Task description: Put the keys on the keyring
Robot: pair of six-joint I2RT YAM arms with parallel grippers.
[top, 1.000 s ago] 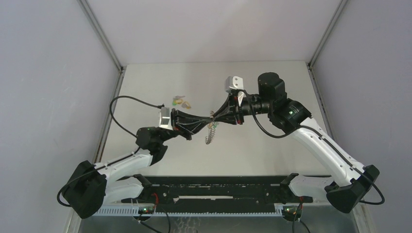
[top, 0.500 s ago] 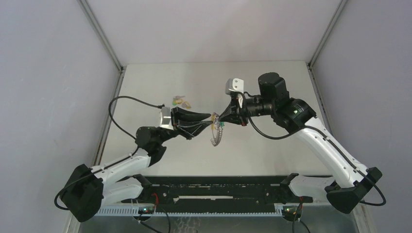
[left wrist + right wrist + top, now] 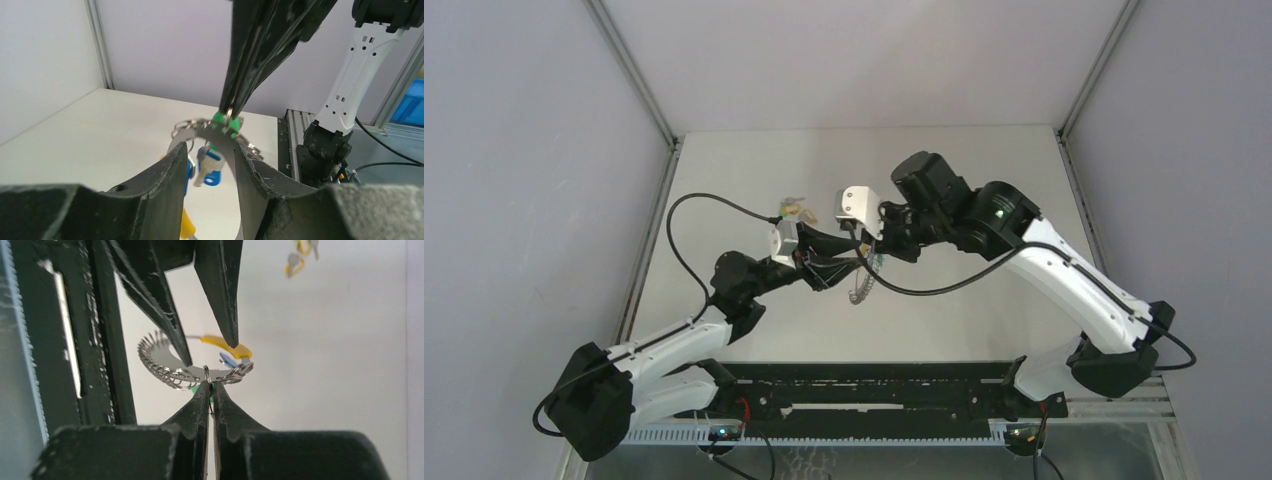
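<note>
Right pincer has swung left and pinches the small green-headed metal key. Left pincer is open around the big silvery coiled keyring above the grey worktop. Best to push gently, holding the ring still.

No readable text, label, brand, number or sign in any of my three views.
</note>
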